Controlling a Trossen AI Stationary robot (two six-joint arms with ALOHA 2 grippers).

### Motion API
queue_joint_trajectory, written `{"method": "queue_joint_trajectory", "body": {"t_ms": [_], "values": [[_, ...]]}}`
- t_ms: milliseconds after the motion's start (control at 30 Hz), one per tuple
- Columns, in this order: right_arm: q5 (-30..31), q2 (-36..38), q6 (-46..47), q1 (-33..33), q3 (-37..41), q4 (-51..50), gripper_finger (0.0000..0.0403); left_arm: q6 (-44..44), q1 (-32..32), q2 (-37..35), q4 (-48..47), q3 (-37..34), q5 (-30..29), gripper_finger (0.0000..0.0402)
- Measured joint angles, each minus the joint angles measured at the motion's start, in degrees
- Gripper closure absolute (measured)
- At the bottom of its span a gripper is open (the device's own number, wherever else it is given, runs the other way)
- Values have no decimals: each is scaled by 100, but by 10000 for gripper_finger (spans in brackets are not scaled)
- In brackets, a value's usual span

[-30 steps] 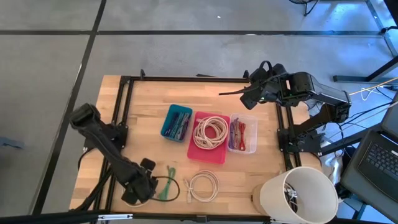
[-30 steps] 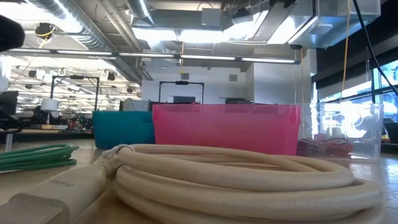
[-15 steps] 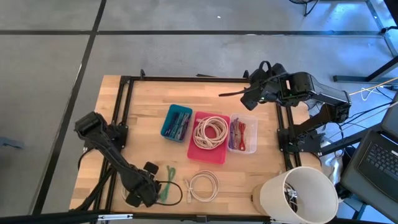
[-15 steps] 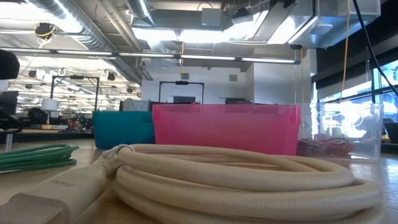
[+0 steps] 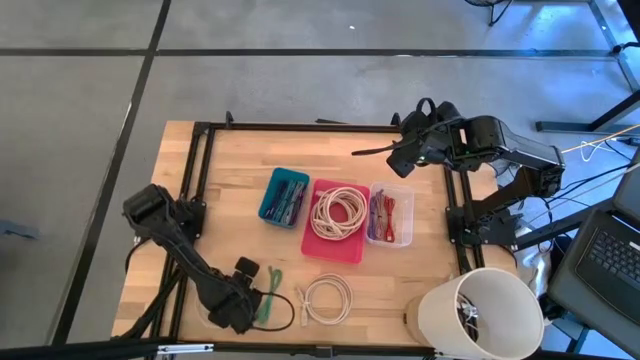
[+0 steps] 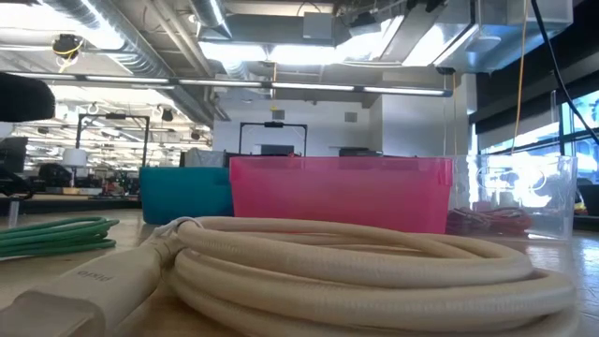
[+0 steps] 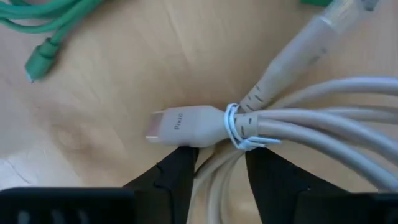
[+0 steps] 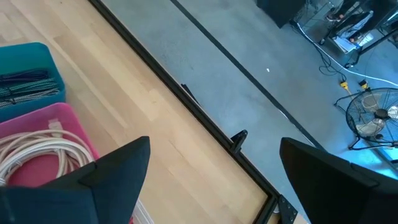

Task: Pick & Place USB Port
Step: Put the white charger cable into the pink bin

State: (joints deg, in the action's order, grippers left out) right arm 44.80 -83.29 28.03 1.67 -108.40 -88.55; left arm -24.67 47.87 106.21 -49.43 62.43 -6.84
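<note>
While the white USB cable (image 5: pixel 326 299) lies coiled near the desk's (image 5: pixel 230 180) front edge, beside the green cable (image 5: pixel 268 296), the left gripper (image 7: pixel 217 171) has come down over it within the last second, its fingers narrowing but still apart, straddling the strands just behind the plug (image 7: pixel 186 123). A grasp looks imminent. Over the far right corner, the right gripper (image 8: pixel 211 180) waits, fingers wide apart.

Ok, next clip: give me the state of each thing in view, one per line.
left gripper: open, fingers either side of the white cable
white cable: coiled, tied, lying on the table
green cable: loose on the table
right gripper: open, empty, raised at the far edge
pink bin: holds a coiled white cable
blue bin: holds dark cables
clear bin: holds red cables
</note>
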Motion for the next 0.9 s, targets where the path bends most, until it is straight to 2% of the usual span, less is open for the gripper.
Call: {"method": "queue_joint_trajectory", "body": {"t_ms": [100, 233, 267, 433, 700, 800, 900], "values": [[0, 0, 0, 1, 0, -2, 40, -50, -48, -17, -17, -86, 90, 302], [2, 0, -2, 2, 0, -4, 40, -131, -54, -89, -202, -110, 266, 381], [2, 0, -5, 2, 0, -4, 40, -191, -70, -142, -210, -131, 324, 387], [25, 0, -142, 0, 0, 0, 40, -640, -123, -557, -546, -187, 572, 393], [63, 0, -142, 0, 0, -2, 40, -1418, -304, -2090, -1228, -156, 497, 393], [66, 0, -123, 0, 0, 0, 40, -2018, -573, -2756, -1251, -152, -56, 393], [64, 0, 18, 0, 0, 0, 40, -2510, -904, -3420, -1117, -152, -848, 394]]}}
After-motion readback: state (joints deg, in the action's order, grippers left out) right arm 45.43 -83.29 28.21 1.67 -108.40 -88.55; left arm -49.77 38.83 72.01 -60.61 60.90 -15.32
